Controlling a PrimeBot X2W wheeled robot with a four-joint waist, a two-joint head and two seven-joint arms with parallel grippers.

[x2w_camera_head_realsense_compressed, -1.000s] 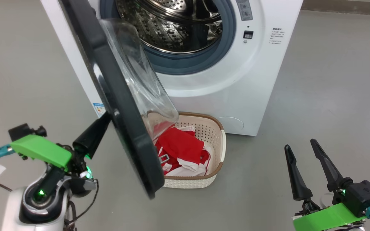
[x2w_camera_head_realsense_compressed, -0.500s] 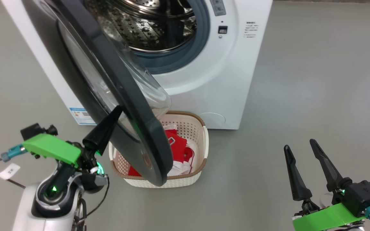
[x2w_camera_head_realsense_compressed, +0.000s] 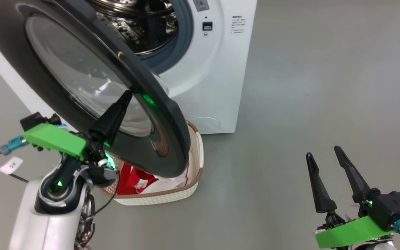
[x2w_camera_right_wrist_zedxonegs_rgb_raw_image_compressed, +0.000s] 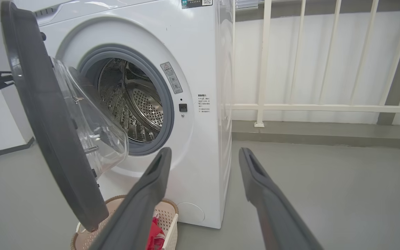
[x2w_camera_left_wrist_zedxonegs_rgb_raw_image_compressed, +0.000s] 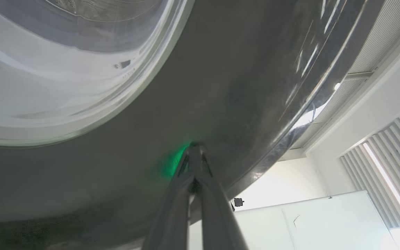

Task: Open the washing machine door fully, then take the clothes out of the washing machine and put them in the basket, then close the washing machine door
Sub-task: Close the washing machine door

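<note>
Head view: the left gripper [x2w_camera_head_realsense_compressed: 127, 93] reaches up from the lower left. Its fingers are pressed together with nothing between them. Their shared tip touches the outer face of the door [x2w_camera_head_realsense_compressed: 82, 69], on the black rim just beside the edge of the glass window. A green glow reflects on the rim next to the tip.

Left wrist view: the left gripper [x2w_camera_left_wrist_zedxonegs_rgb_raw_image_compressed: 194, 148] meets the dark rim of the door [x2w_camera_left_wrist_zedxonegs_rgb_raw_image_compressed: 227, 80] at a single point. The window lies up and to the left of the fingers.

The door stands partly open, swung out from the left side of the washer [x2w_camera_head_realsense_compressed: 214, 69]. Its lower edge hangs above the basket [x2w_camera_head_realsense_compressed: 158, 198] and hides part of it in the head view. The drum [x2w_camera_head_realsense_compressed: 134, 31] shows behind the door.

The basket sits on the floor [x2w_camera_head_realsense_compressed: 307, 86] just in front of the washer. The clothes [x2w_camera_head_realsense_compressed: 130, 177] lie inside it, red with white parts.

The right gripper [x2w_camera_head_realsense_compressed: 323, 151] is at the lower right, over bare floor, well apart from the washer and basket. Its fingers are spread wide and hold nothing.

Right wrist view: the right gripper [x2w_camera_right_wrist_zedxonegs_rgb_raw_image_compressed: 204, 152] points toward the washer [x2w_camera_right_wrist_zedxonegs_rgb_raw_image_compressed: 203, 166]. The door [x2w_camera_right_wrist_zedxonegs_rgb_raw_image_compressed: 47, 121] is to its left. The basket [x2w_camera_right_wrist_zedxonegs_rgb_raw_image_compressed: 169, 222] and clothes [x2w_camera_right_wrist_zedxonegs_rgb_raw_image_compressed: 155, 232] appear beside its left finger, low in that view.
</note>
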